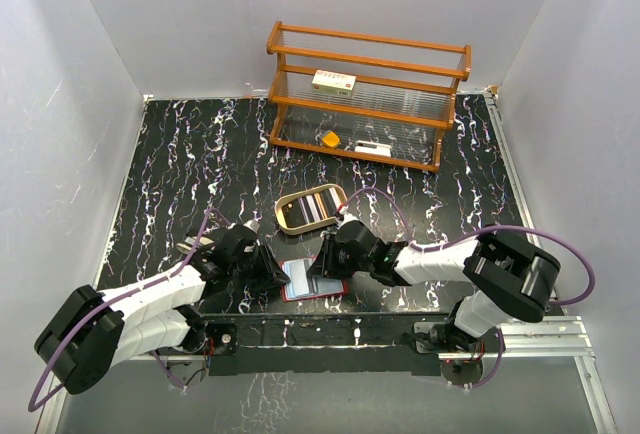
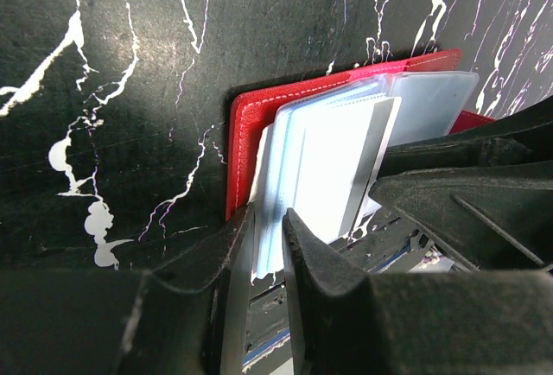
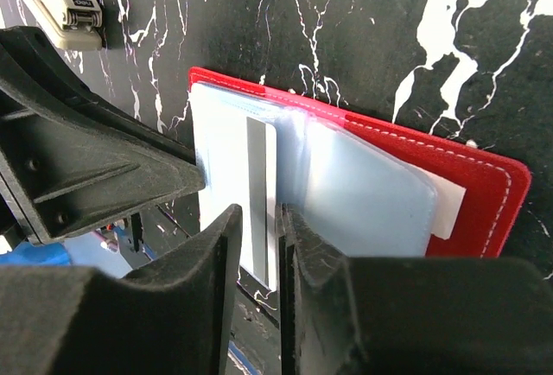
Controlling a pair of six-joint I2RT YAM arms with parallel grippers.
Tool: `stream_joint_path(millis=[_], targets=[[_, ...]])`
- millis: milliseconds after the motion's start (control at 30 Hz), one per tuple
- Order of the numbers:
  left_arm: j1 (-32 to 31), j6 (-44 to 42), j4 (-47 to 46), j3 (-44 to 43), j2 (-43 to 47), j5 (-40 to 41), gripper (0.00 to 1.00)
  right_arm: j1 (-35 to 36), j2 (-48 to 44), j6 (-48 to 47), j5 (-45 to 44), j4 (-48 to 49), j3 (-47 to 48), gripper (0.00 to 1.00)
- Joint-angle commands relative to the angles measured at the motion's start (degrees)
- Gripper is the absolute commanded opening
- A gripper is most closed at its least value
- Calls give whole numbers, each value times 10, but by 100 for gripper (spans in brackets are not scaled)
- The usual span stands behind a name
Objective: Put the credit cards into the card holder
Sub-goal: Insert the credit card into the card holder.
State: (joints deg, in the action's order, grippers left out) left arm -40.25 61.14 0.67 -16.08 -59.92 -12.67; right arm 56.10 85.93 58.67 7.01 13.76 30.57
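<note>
At the near edge of the bench (image 1: pixel 180 174), between the two arms, the red card holder (image 1: pixel 318 284) lies open with its clear pockets facing up. The left gripper (image 2: pixel 263 219) is clamped on the edge of one pocket sleeve. The right gripper (image 3: pixel 259 215) has its fingers barely apart over a white card (image 3: pixel 259 159) with a grey stripe among the sleeves, though I cannot tell whether it pinches that card.

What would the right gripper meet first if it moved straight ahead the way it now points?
The white plastic card with a grey stripe standing between the right gripper fingertips, then the clear pockets of the red folding card holder; depth is unclear.
</note>
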Motion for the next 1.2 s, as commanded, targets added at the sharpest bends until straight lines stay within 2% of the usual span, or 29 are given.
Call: stream_joint_path(millis=[0, 100, 200, 400, 533, 667, 767, 967, 1167], targets=[[-8, -9, 51, 17, -13, 5, 20, 6, -14, 9, -16, 11, 17, 23], [-9, -9, 55, 15, -11, 8, 20, 7, -23, 5, -26, -16, 17, 26], [-8, -9, 58, 15, -7, 11, 20, 6, -32, 0, -31, -31, 16, 25], [-8, -9, 54, 15, -2, 9, 22, 9, -34, 0, -13, -4, 10, 19], [-10, -8, 49, 14, -8, 8, 22, 12, -12, 1, -8, 1, 22, 19], [-9, -9, 47, 11, -15, 8, 22, 19, 7, 6, -13, 4, 33, 25], [-10, -9, 44, 12, -17, 8, 22, 21, 16, 14, -4, 20, 34, 23], [-9, -10, 46, 10, -11, 14, 22, 24, -9, 4, -29, -3, 29, 21], [-10, -10, 62, 2, 11, 32, 26, 23, -52, -3, -64, -50, 23, 27]])
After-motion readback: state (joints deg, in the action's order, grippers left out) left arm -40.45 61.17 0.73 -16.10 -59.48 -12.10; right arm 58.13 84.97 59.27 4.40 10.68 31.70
